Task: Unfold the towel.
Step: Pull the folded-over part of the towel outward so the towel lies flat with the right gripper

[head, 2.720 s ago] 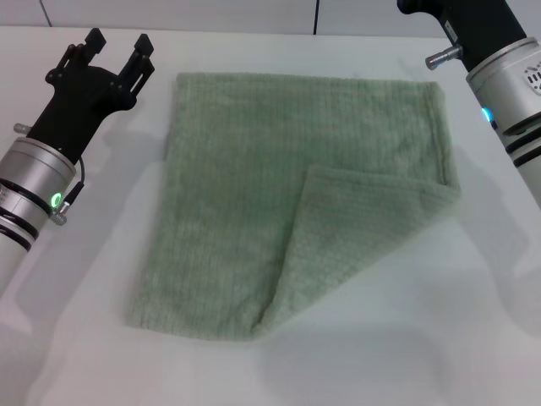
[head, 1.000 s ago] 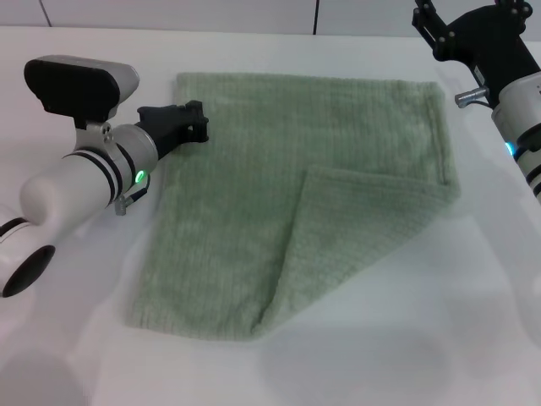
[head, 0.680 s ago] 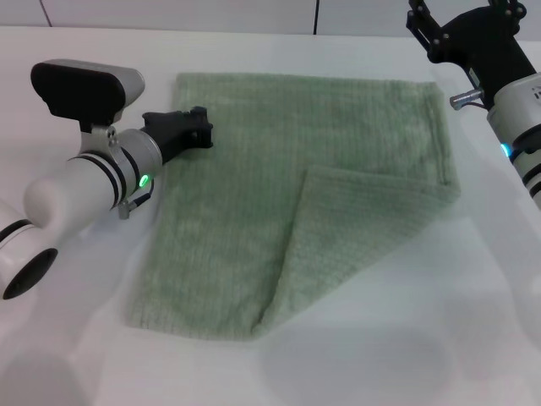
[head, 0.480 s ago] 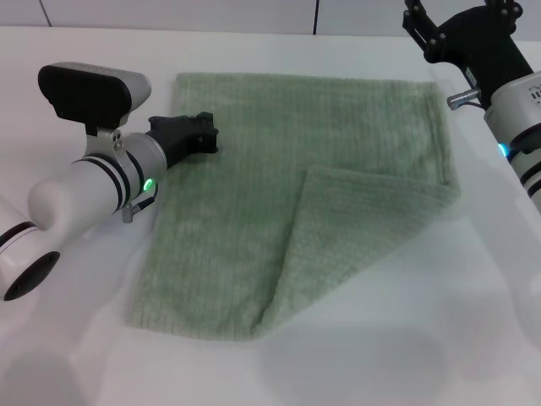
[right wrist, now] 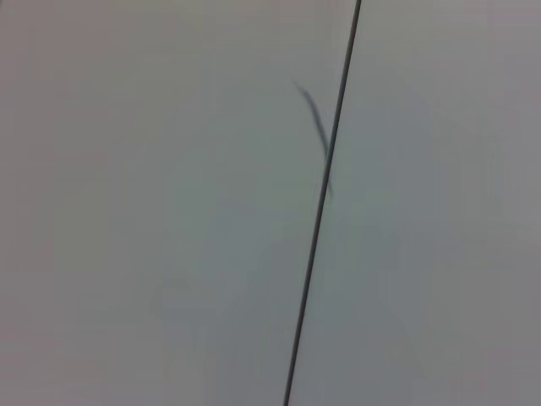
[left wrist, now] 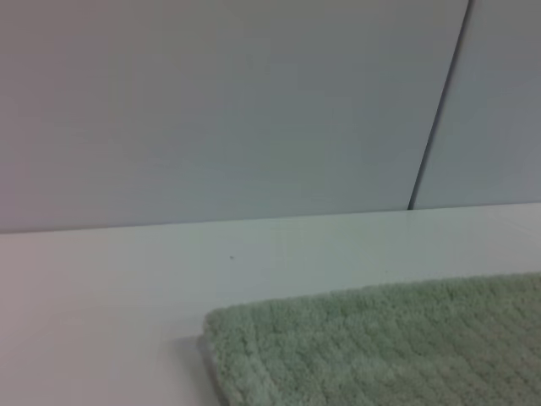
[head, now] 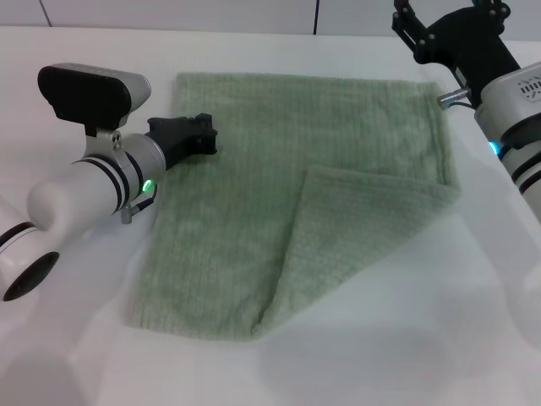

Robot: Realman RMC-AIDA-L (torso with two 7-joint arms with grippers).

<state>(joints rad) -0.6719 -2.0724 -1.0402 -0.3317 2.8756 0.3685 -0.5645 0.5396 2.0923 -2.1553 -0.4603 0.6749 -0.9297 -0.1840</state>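
The pale sage-green towel (head: 237, 186) lies flat on the white table (head: 423, 355). Its front right corner is folded over as a triangular flap (head: 355, 237) resting on the middle. My left gripper (head: 205, 135) lies low and sideways over the towel's left edge, near the far left corner. The left wrist view shows a towel corner (left wrist: 380, 347) close up. My right gripper (head: 448, 17) is open and raised beyond the towel's far right corner, not touching it. The right wrist view shows only a wall.
The bare table surrounds the towel on all sides. A wall with a dark vertical seam (head: 316, 17) stands behind the table's far edge. My left arm's white forearm (head: 76, 194) lies over the table to the left of the towel.
My left arm has swung round from pointing away at the far left and brought its gripper onto the towel's left edge. My right gripper has come down a little.
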